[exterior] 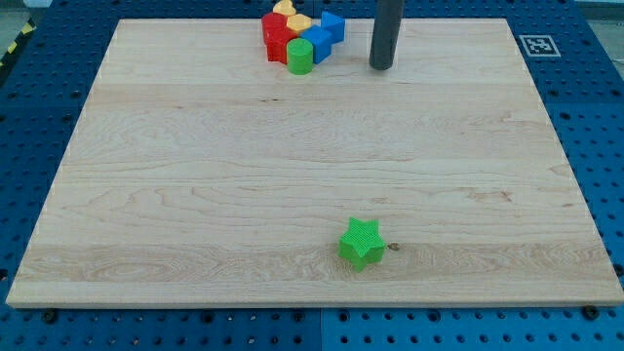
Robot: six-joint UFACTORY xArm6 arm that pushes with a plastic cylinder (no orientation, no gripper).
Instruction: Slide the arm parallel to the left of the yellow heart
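Standing to the view's right of the yellow heart (290,14) cluster, my tip (381,66), having no jaws, risks scattering blocks while crossing.

Two green blocks are counted: one green star (362,243) near the view's bottom and one green cylinder (299,57) in the cluster at the view's top; two blue blocks (326,36) are made out there (their shapes are not clear, since they overlap); two yellow blocks (291,15) are counted behind them, partly hidden, so neither shape can be confirmed; red blocks (276,35) are seen as one merged mass, and their number cannot be told; one wooden board (195,175) is counted; one dark rod is present, with one tip (381,67).
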